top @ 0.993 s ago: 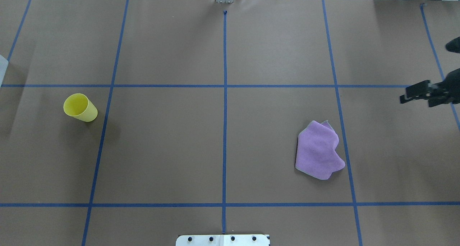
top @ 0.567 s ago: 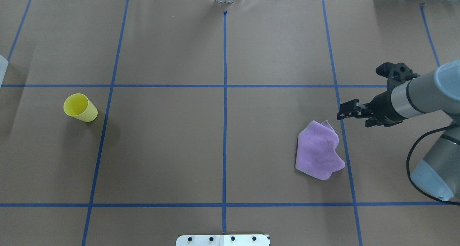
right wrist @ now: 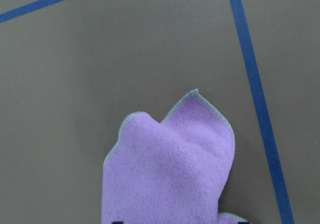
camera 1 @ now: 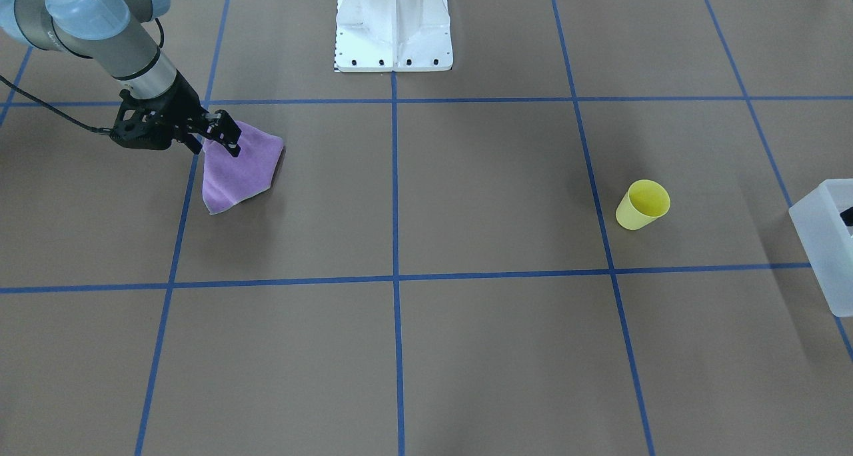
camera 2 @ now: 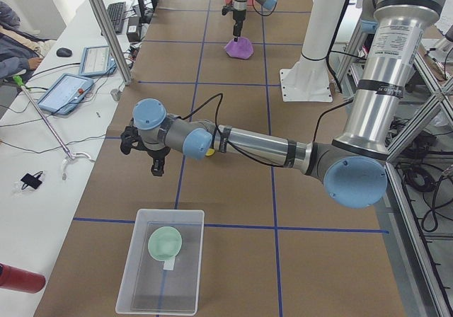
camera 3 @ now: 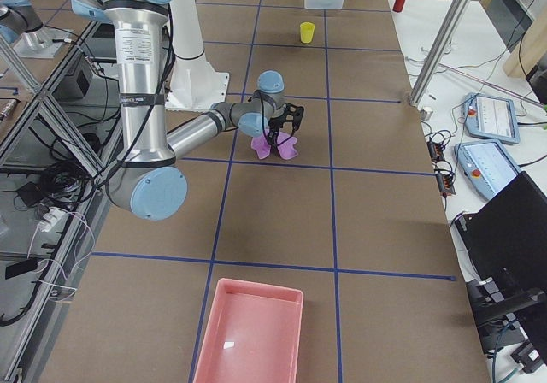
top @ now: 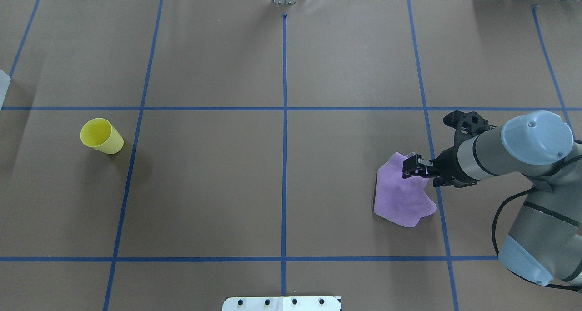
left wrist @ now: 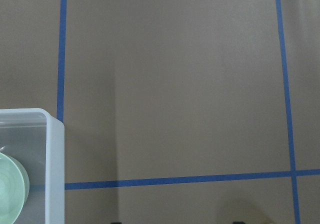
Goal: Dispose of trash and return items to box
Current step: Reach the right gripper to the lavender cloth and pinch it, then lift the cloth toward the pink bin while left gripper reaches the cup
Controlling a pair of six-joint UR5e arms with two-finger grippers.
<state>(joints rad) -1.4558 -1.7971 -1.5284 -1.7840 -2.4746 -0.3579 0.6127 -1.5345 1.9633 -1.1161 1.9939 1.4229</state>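
The right claw (top: 414, 168) hangs open and empty over one edge of the purple cloth (top: 402, 197) on the counter (top: 204, 188). The left claw (camera 2: 157, 167) hovers near the box (camera 2: 129, 264), which holds the mint bowl (camera 2: 165, 243); it is open. The yellow cup (top: 101, 136) stands well apart from the cloth

The box (camera 1: 821, 253) and bowl (left wrist: 10, 194) show whole in the left view.
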